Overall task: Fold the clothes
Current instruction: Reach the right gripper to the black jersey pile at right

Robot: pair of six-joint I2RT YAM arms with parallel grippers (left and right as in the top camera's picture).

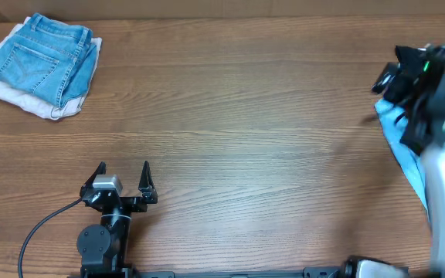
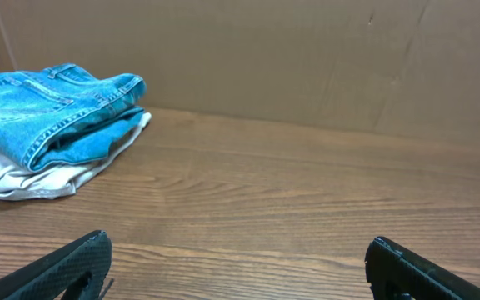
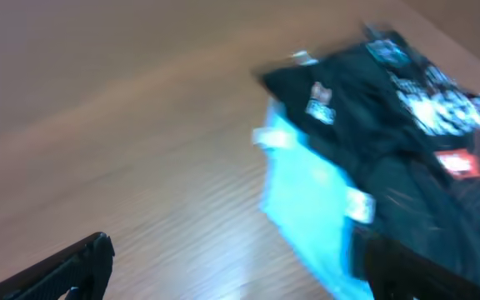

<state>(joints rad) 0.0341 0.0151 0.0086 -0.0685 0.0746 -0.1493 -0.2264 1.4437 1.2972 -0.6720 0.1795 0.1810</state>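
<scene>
One jersey [image 3: 415, 158], likely soft and light, bunched just ahead of right jaws; right and left jaws apart; pinch an edge

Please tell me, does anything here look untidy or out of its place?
Yes. On the right, the black jersey lies crumpled over a light blue cloth, not spread flat. That view is blurred. The jeans at far left are neatly folded on a white cloth.

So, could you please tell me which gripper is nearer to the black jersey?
Right. The right gripper hovers just short of the jersey, at the right edge of the table; the left gripper sits far across, near-left.
</scene>
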